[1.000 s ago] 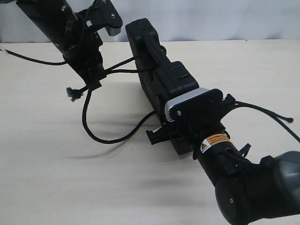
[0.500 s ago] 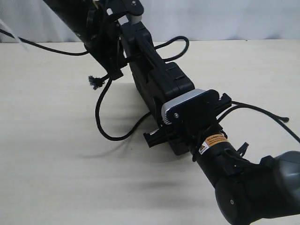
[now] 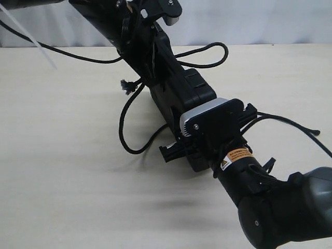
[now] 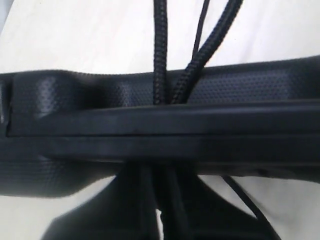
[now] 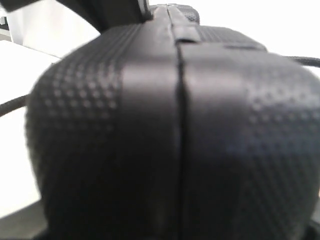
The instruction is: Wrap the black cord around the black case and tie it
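Swinging right since 1 second earlier, the left fingers — pinched shut on the braided black cord — carried its frayed tuft up beside the black case. That pebbled, seamed plastic box was held on edge above the counter, its near end clamped between the right fingers.

Pale tabletop, grey-white backdrop

Black case on edge; black cord looped across.
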`<move>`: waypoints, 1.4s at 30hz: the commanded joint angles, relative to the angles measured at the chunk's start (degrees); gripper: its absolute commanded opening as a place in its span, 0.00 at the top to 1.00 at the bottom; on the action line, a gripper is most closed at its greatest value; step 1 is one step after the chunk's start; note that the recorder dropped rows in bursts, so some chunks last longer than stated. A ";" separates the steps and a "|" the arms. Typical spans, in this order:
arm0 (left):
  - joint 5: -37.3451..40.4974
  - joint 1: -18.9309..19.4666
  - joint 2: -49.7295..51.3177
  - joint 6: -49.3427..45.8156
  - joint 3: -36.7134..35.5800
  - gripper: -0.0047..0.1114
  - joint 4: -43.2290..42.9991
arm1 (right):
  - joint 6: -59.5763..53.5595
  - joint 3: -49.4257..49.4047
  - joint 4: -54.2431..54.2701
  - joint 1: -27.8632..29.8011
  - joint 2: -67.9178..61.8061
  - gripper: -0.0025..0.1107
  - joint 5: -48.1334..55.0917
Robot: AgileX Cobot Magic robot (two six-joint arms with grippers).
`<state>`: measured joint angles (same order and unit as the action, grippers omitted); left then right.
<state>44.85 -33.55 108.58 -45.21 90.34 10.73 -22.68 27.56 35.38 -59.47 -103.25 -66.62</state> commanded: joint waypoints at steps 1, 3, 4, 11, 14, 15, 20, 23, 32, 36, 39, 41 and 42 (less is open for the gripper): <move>-2.96 -0.44 0.13 0.64 0.43 0.96 0.46 | -0.44 0.11 -1.82 0.16 0.84 0.94 -3.34; -2.95 -0.44 0.13 0.64 0.43 0.96 0.46 | -0.44 0.11 -1.82 0.16 0.84 0.94 -3.34; -2.83 -0.44 0.13 0.64 0.43 0.94 0.35 | -0.44 0.11 -1.82 0.16 0.84 0.94 -3.34; -2.83 -0.44 0.13 0.64 0.43 0.61 0.47 | -0.44 0.11 -1.82 0.16 0.84 0.94 -3.34; -2.60 -0.44 0.13 0.64 0.43 0.51 0.59 | -0.44 0.11 -1.82 0.16 0.84 0.94 -3.34; -2.60 -0.44 0.13 0.64 0.43 0.49 0.69 | -0.44 0.11 -1.82 0.16 0.84 0.94 -3.34; -1.55 -0.44 0.13 0.64 0.43 0.48 0.58 | 0.07 0.11 -1.82 0.16 0.84 0.94 -3.34; -1.13 -0.44 0.13 0.64 0.43 0.48 0.49 | 0.07 0.11 -1.82 0.16 0.84 0.94 -3.34; -0.67 -0.44 -0.43 0.75 0.43 0.31 0.49 | 0.07 0.11 -1.82 0.16 0.84 0.94 -3.34; -0.20 -0.44 -1.34 0.75 0.43 0.31 0.49 | 0.07 0.11 -1.82 0.16 0.84 0.94 -3.34; 1.00 -0.44 -2.53 0.75 0.43 0.31 0.36 | 0.07 0.11 -1.82 0.16 0.84 0.94 -3.34; 2.54 -0.44 -3.57 0.75 0.43 0.31 0.24 | 0.07 0.11 -1.82 0.16 0.84 0.94 -3.34; 3.59 -0.44 -4.02 0.75 0.43 0.31 -0.16 | 0.07 0.11 -1.82 0.16 0.84 0.94 -3.34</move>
<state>47.33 -33.93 106.50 -44.85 90.34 11.56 -22.09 27.56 35.89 -59.36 -103.25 -66.62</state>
